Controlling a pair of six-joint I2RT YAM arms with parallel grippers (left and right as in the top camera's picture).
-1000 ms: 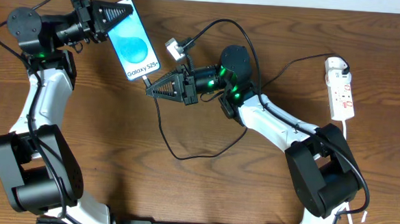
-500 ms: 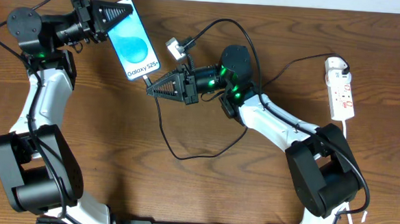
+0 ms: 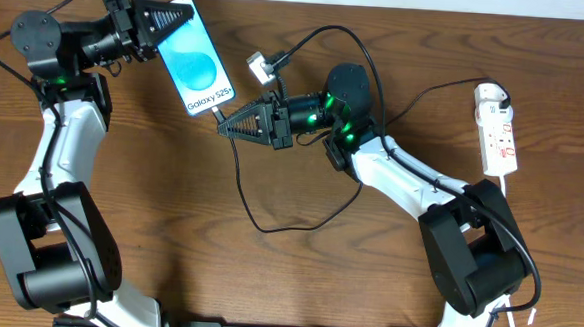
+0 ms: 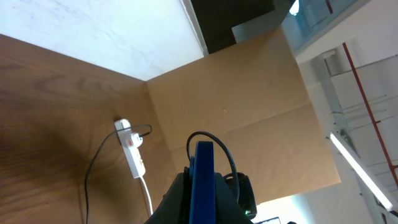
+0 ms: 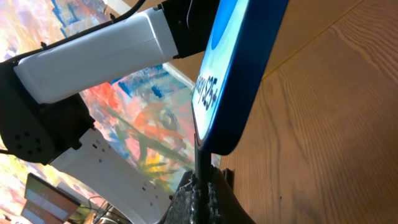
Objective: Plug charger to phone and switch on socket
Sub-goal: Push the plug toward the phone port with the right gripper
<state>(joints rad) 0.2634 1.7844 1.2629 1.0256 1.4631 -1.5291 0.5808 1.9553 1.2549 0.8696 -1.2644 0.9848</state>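
Slack in the black cable (image 3: 270, 230) loops across the near part of the desk (image 3: 168, 237). It rises to the right tool (image 3: 226, 129), whose fingers are pinched narrowly on the cable just below its tip. Over the last second this tool has slid slightly to the right. Meanwhile the cable's tip remains against the near end of the phone (image 3: 195, 66). In the right wrist view the cable runs straight up into that edge. The plug therefore looks seated, though the joint itself is too small to confirm. If it is seated, the plugging step is probably done or nearly done, leaving the switch.

At the far right lies the white power strip (image 3: 498, 129), well apart from both arms and with neither tool near it. Its red marks are visible, but nothing on it can be read.

Farther off at the left, the left tool (image 3: 185, 16) has not moved and clamps the phone's far end, holding it tilted above the desk. "Galaxy S25" is legible along the screen's near end. The cable's pale adapter (image 3: 263, 68) is plugged into the strip.
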